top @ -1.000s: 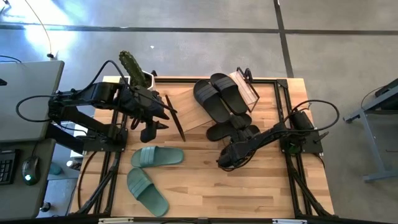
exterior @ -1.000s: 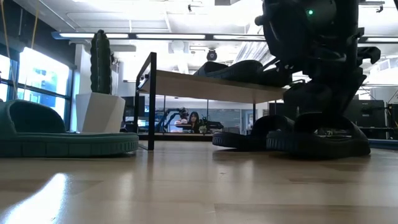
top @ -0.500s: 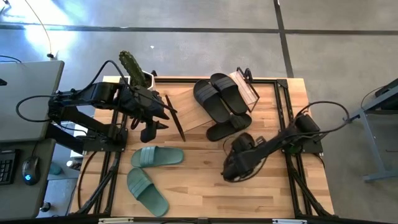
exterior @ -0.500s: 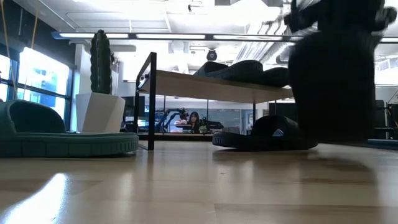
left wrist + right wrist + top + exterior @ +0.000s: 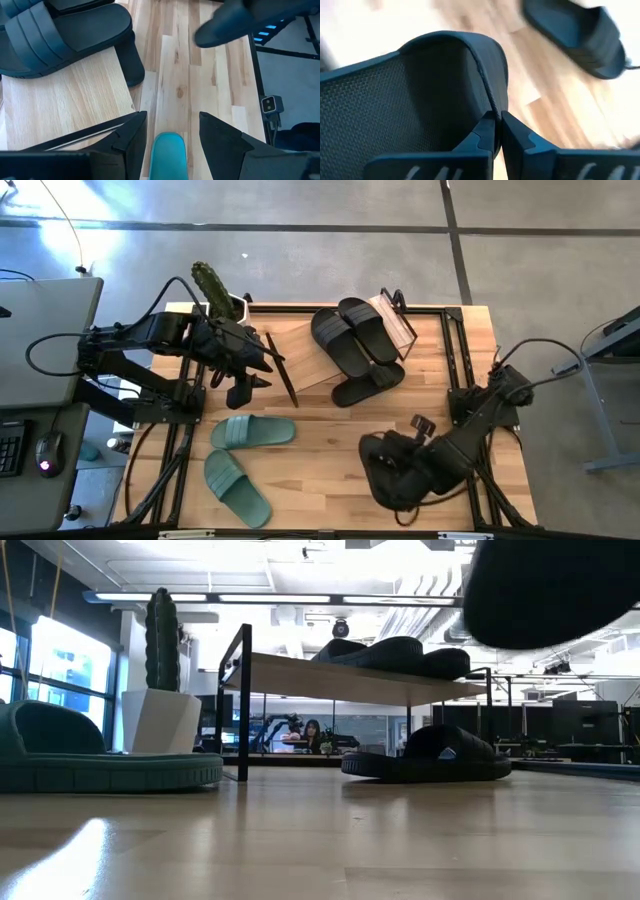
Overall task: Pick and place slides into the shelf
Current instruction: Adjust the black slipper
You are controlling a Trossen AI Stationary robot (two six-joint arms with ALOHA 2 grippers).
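The right gripper [image 5: 400, 470] is over the front right part of the bench [image 5: 320, 480], and its fingers [image 5: 487, 132] are pressed together on the strap edge of a black slide [image 5: 395, 470]; this held slide hangs clear above the wood, and in the low view it shows only as a dark shape at the upper right corner. The shelf [image 5: 330, 350] stands at the back middle of the bench; two black slides [image 5: 352, 332] lie side by side on its top board, and a fourth black slide [image 5: 368, 383] rests on the bench just in front of the shelf, partly under its edge. The two green slides [image 5: 245, 455] lie on the front left part of the bench, close to each other, one of them close to the shelf. The left gripper [image 5: 243, 388] hovers near the left end of the shelf; its fingers [image 5: 130, 135] stand apart and hold nothing; the toe of one green slide shows between them in the left wrist view. A cactus in a white pot [image 5: 218, 292] stands at the back left corner.
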